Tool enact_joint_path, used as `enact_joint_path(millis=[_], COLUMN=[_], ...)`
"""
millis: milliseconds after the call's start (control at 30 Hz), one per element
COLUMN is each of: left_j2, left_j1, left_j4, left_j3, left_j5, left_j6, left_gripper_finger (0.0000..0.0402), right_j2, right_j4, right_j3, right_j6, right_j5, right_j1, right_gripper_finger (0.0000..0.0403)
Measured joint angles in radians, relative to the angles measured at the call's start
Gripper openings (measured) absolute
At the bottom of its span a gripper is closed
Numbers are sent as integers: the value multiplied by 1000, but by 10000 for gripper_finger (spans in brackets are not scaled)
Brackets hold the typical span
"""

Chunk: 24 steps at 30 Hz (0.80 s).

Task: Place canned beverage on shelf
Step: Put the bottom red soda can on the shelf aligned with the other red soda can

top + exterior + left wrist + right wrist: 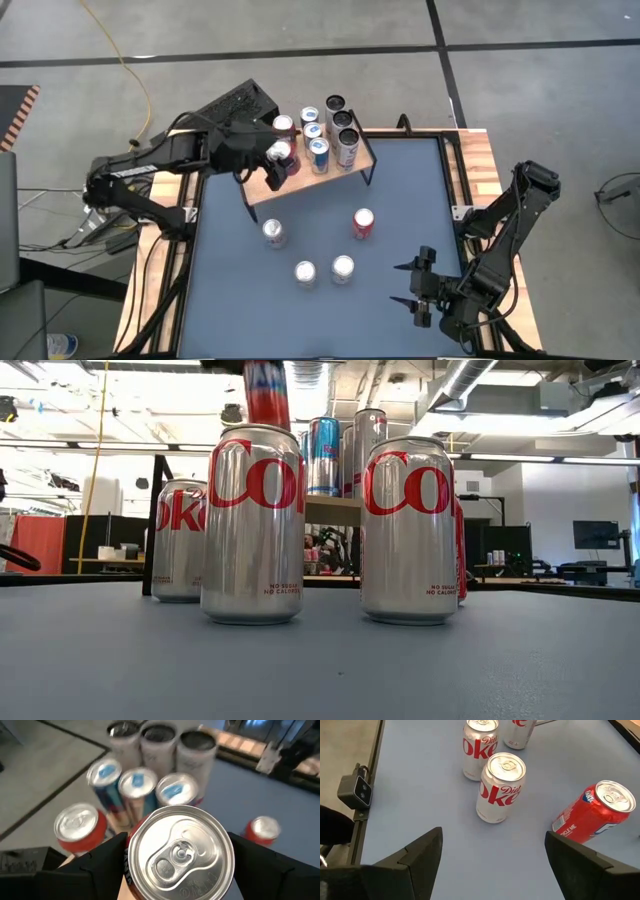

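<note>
The shelf [268, 190] is taken as the landmark, at the far side of the blue table [420, 200]; seven cans are counted on its board: three dark-topped tall cans [343, 118] at the far right end, three blue-and-silver cans [314, 132] beside them, one red can [284, 125] nearer the left. An eighth, a red can [280, 157], is clamped between the fingers of the left gripper [272, 160] above the near left part of the board, apparently not yet set down. Four cans are left on the table in front of the shelf: one red can [363, 223] and three silver Diet Coke cans [304, 273]. Task judged over halfway. The right gripper [418, 285] waits well in front of the shelf, to the right, jaws spread, nothing between them
</note>
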Motion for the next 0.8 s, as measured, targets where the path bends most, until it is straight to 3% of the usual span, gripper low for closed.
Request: enact_joint_path(millis=[233, 500, 800], left_j2=[-14, 9, 69], left_j1=[158, 232, 230], left_j4=[132, 189, 170], left_j3=[-149, -183, -183], left_j5=[131, 230, 201], left_j6=[24, 16, 26], left_gripper_finger=[287, 288, 288], right_j2=[0, 0, 0], right_j4=[2, 2, 1], right_j3=[0, 0, 0], right_j6=[3, 4, 5], right_j5=[0, -1, -1], right_j1=[0, 0, 0], right_gripper_finger=[330, 331, 330])
